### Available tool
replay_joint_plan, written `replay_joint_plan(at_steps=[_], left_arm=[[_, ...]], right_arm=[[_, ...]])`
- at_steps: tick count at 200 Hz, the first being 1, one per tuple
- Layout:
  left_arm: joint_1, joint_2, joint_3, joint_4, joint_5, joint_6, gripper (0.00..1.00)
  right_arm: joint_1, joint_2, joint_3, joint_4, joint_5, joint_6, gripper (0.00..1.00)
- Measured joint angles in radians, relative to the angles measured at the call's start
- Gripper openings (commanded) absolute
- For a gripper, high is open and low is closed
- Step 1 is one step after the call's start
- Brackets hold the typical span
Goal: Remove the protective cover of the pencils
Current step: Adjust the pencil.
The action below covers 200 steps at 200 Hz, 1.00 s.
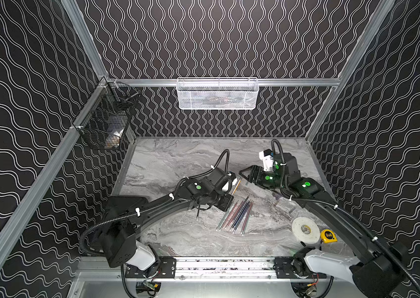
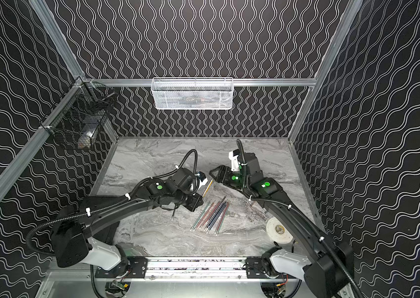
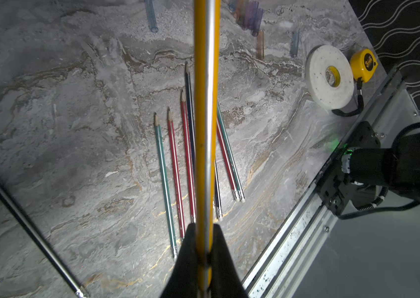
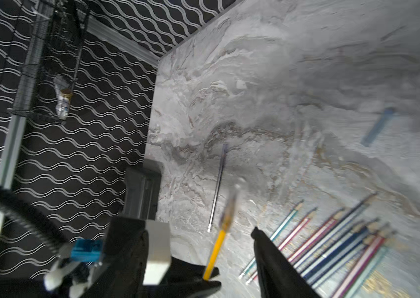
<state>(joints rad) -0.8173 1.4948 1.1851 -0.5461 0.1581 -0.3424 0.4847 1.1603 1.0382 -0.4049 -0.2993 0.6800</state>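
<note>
Bare tabletop at the back; pencils mid-front, white disc and tape measure front-right.

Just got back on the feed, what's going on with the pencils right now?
The left gripper is shut on a yellow pencil, holding it up off the table. The right gripper sits close to the pencil with its jaws open. A clear cover seems to be still on the pencil's free end, though that part is blurred. A row of bare pencils lies on the table, with loose covers scattered beyond.
</note>
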Motion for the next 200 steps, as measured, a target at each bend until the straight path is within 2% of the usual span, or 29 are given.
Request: replay_joint_plan(at_steps=[31,57,89,132,161,200], left_arm=[[-0.005,-0.019,0.042,-0.032,-0.048,0.008,0.00],[-0.005,-0.013,0.106,-0.090,-0.051,0.086,0.00],[0.006,0.010,0.069,-0.117,-0.036,0.163,0.00],[0.050,-0.038,0.031,-0.135,-0.006,0.211,0.00],[0.105,0.025,0.060,-0.150,0.026,0.251,0.00],[0.108,0.041,0.060,-0.172,0.084,0.288,0.00]], right_arm=[[-0.014,-0.062,-0.023,-0.113,0.048,-0.047,0.65],[-0.014,-0.120,-0.095,-0.139,0.066,-0.052,0.65],[-0.015,-0.119,-0.168,-0.134,0.071,-0.035,0.64],[-0.015,-0.105,-0.203,-0.094,0.007,-0.034,0.61],[-0.015,-0.135,-0.247,-0.021,-0.058,-0.014,0.59],[-0.021,-0.106,-0.235,0.023,-0.084,-0.011,0.58]])
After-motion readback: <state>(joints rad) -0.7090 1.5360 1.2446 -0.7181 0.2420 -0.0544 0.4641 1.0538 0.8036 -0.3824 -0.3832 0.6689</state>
